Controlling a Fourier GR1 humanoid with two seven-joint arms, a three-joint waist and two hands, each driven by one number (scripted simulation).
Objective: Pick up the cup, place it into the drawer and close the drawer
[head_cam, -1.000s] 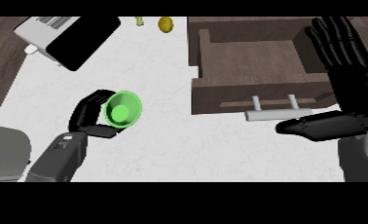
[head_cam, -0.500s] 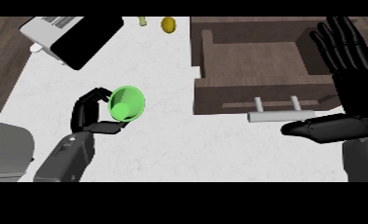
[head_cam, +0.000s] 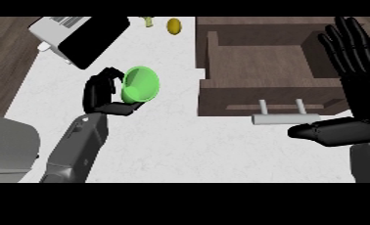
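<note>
My left hand (head_cam: 103,96) is curled round a bright green cup (head_cam: 141,84), held above the white counter with its mouth tilted toward the right. The brown drawer (head_cam: 260,92) stands open at the right, its inside bare, with a metal handle (head_cam: 285,117) on its front. My right hand (head_cam: 348,57) is open, fingers up, over the drawer's right side, with its thumb low beside the handle.
A toaster-like white and black appliance (head_cam: 80,35) sits at the upper left. A small yellow-brown object (head_cam: 174,26) and a green one (head_cam: 150,21) lie at the counter's far edge. A grey shape (head_cam: 16,146) fills the lower left corner.
My left hand has carried the cup up and to the right, toward the drawer, and tipped it further onto its side. The right hand has barely moved.
</note>
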